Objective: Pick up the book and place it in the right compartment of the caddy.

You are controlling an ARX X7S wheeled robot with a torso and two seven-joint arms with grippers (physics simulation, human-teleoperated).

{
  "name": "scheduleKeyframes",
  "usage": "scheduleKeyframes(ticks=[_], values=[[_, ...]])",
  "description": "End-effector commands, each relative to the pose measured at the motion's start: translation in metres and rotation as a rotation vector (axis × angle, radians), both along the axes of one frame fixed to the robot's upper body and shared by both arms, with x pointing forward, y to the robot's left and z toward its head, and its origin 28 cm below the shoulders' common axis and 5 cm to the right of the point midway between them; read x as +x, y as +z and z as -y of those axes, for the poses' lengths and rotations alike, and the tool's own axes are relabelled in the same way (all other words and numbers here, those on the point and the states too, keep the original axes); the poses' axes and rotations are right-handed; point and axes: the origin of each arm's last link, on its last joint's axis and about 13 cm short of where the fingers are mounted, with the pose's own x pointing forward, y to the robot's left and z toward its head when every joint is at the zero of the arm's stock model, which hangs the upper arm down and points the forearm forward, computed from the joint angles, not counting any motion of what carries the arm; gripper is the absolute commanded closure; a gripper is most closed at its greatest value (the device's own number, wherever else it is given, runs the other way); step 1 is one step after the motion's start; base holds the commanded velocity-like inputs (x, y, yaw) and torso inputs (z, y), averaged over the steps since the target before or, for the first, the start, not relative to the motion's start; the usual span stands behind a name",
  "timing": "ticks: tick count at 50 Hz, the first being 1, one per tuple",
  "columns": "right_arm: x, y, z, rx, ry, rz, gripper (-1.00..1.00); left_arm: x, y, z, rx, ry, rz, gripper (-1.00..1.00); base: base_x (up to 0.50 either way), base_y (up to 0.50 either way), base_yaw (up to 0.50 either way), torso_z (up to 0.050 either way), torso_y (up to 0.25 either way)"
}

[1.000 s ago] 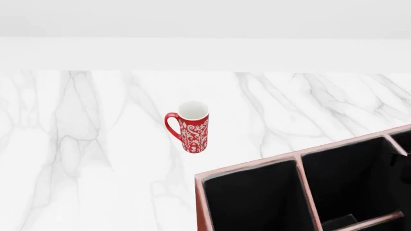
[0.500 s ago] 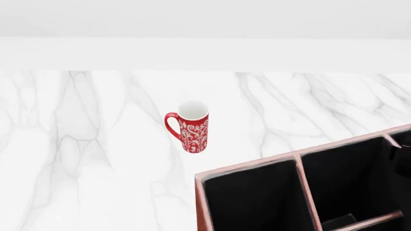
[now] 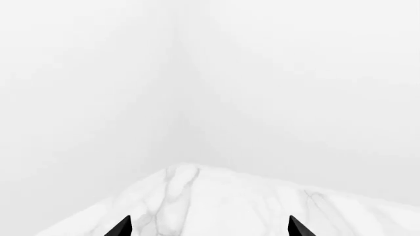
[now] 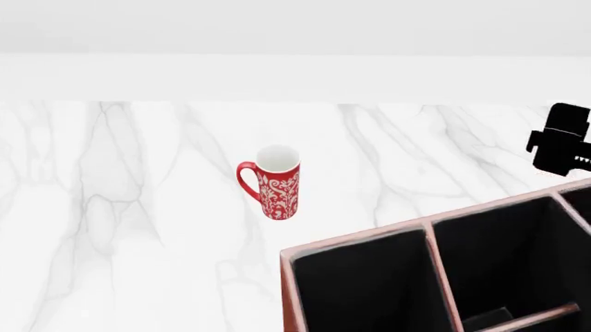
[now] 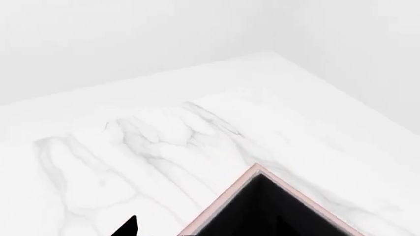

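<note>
The caddy [image 4: 356, 239] is a reddish-brown box with pale pink rims and a black inside split by dividers, at the head view's lower right. Its corner also shows in the right wrist view [image 5: 261, 173]. The book does not show apart from the black interior in any view. My right gripper [image 4: 560, 141] hangs above the table just beyond the caddy's far right rim. In its wrist view [image 5: 210, 232] one fingertip [image 5: 128, 227] shows, set wide, with nothing held. My left gripper [image 3: 208, 231] is open and empty over bare marble.
A tall red patterned mug [image 4: 277, 182] stands upright on the white marble table [image 4: 120, 207], to the left of and beyond the caddy. A white wall runs along the table's far edge.
The right gripper has risen out of the caddy's right compartment and now hangs above its far rim. The mug and caddy have not moved.
</note>
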Motion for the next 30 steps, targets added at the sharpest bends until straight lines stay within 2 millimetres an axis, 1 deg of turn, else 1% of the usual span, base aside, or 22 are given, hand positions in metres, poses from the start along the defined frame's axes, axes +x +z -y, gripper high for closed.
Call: scheduleKeyframes(ticks=[1, 6, 10, 14, 18, 21, 22, 26, 30], values=[[0.018, -0.004, -0.032, -0.029, 0.147, 0.091, -1.00, 0.042, 0.023, 0.017, -0.001, -0.207, -0.001, -1.00, 0.00, 0.00, 0.00, 0.000, 0.000], [0.024, -0.006, -0.049, -0.019, 0.231, 0.107, -1.00, 0.068, 0.036, 0.029, -0.011, -0.326, -0.002, -1.00, 0.00, 0.00, 0.00, 0.000, 0.000], [0.026, -0.004, -0.059, -0.022, 0.267, 0.122, -1.00, 0.084, 0.042, 0.036, -0.021, -0.399, -0.015, -1.00, 0.00, 0.00, 0.00, 0.000, 0.000], [0.027, -0.006, -0.066, -0.003, 0.308, 0.139, -1.00, 0.093, 0.052, 0.042, -0.013, -0.444, -0.005, -1.00, 0.00, 0.00, 0.00, 0.000, 0.000], [0.027, -0.011, -0.073, -0.016, 0.336, 0.139, -1.00, 0.103, 0.053, 0.049, -0.004, -0.485, -0.017, -1.00, 0.00, 0.00, 0.00, 0.000, 0.000], [0.027, -0.010, -0.078, -0.004, 0.357, 0.148, -1.00, 0.111, 0.053, 0.052, -0.002, -0.505, -0.018, -1.00, 0.00, 0.00, 0.00, 0.000, 0.000], [0.028, -0.011, -0.082, -0.002, 0.375, 0.147, -1.00, 0.116, 0.056, 0.056, -0.003, -0.526, -0.014, -1.00, 0.00, 0.00, 0.00, 0.000, 0.000], [0.027, -0.013, -0.089, -0.003, 0.406, 0.148, -1.00, 0.125, 0.062, 0.062, 0.006, -0.557, -0.011, -1.00, 0.00, 0.00, 0.00, 0.000, 0.000], [0.027, -0.012, -0.095, -0.008, 0.421, 0.150, -1.00, 0.131, 0.064, 0.067, 0.010, -0.576, -0.012, -1.00, 0.00, 0.00, 0.00, 0.000, 0.000]])
